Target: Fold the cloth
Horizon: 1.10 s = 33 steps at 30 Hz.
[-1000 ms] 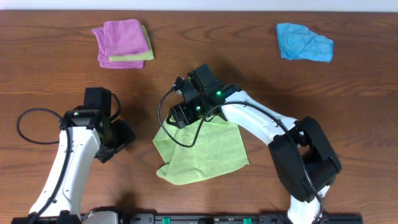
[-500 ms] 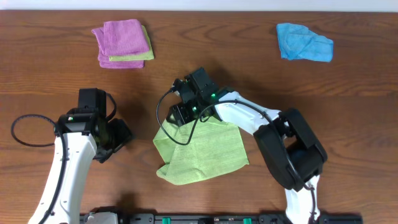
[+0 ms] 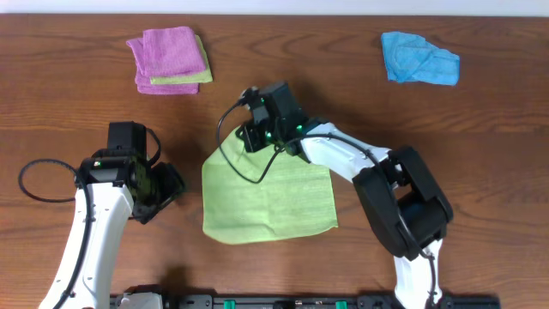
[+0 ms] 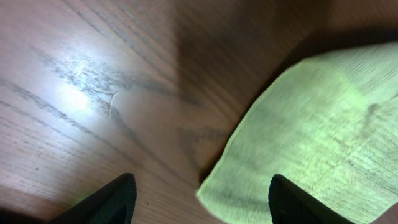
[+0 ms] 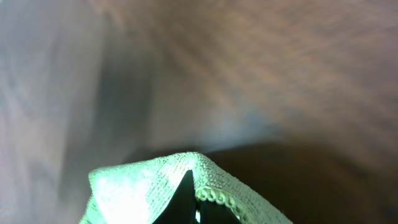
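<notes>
Near the middle of the wooden table point(image 3: 360, 103), a little toward 6 o'clock, the green cloth point(image 3: 268, 199) lies spread in a rough rectangle, mostly flat, with an uneven lower edge. At the cloth's 12 o'clock edge, toward its 11 o'clock corner, sits the right gripper point(image 3: 253, 144). Its wrist view shows a hemmed fold of the fabric nipped between the fingers, so it is clenched on the green cloth, with that bit raised off the wood. At the cloth's 9 o'clock side, just beside its edge, the left gripper point(image 3: 167, 184) hangs low over the table. In its wrist view the two dark fingertips point(image 4: 106, 199) stand wide apart — released, grasping nothing — and a rounded corner of the cloth lies on the wood below, between them. Well apart at the table's 10 o'clock, a folded pink cloth point(image 3: 170, 53) rests on a yellow-green cloth point(image 3: 202, 75). At 2 o'clock a crumpled blue cloth point(image 3: 419, 57) lies alone
</notes>
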Available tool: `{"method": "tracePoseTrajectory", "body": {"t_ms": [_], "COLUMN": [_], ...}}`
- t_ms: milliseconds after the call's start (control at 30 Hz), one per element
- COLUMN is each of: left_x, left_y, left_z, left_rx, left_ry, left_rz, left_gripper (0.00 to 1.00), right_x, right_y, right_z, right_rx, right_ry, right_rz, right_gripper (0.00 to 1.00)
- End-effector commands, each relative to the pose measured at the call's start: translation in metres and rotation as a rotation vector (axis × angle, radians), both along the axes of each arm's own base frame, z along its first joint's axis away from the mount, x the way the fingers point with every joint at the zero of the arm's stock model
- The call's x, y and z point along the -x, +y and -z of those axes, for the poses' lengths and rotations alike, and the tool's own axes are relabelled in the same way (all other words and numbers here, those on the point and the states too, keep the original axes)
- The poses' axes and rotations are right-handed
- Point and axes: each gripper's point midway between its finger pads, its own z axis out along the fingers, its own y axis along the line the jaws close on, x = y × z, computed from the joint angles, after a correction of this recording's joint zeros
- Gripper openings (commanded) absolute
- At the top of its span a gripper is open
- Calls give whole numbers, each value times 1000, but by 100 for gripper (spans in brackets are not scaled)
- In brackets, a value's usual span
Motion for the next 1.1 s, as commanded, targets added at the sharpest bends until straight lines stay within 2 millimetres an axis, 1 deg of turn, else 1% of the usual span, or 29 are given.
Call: {"method": "tracePoseTrajectory", "body": {"t_ms": [0,100,233,267,300,333,400,433,567,633,700,767,900,933,1000,1067], "left_x": [-7,-12,-15,-15,-15,-15,-15,-15,-16,-16,-16,-15,-16,-16,-18,-18], "left_y": [-2,-7,-8,-8,-8,-8,-8,-8,-8,-8,-8,-8,-8,-8,-8,-8], "left_z": [-7,-9,-10,-10,-10,-10,-10,-10,-10,-10,-10,-10,-10,-10,-10,-10], "left_rx": [21,49,58,58,58,58,58,58,58,57,57,57,57,57,57,57], "left_ry": [-38,-62,-74,-74,-74,-74,-74,-74,-75,-75,-75,-74,-76,-78,-84,-83], "left_rz": [7,11,10,10,10,10,10,10,10,11,11,11,11,11,11,11], "left_gripper": [70,70,71,71,73,73,73,73,73,73,73,73,73,73,73,73], "right_x": [-37,-56,-72,-75,-78,-81,-87,-91,-99,-101,-98,-87,-71,-68,-64,-62], "right_y": [-12,-18,-24,-25,-24,-22,-18,-15,-10,-9,-6,-3,0,3,8,12], "right_z": [-12,-20,-18,-17,-17,-20,-31,-39,-56,-60,-59,-51,-28,-26,-11,0], "right_rx": [27,32,48,46,38,21,-27,-55,-103,-113,-120,-121,-74,-76,-82,-96], "right_ry": [-97,-167,-206,-213,-223,-233,-257,-273,-285,-287,-266,-199,-117,-110,-68,-32], "right_rz": [103,152,188,195,197,207,226,236,262,266,250,217,193,181,180,180], "right_gripper": [1,1,2,21,36,44,52,59,64,64,64,64,67,68,68,68]}}
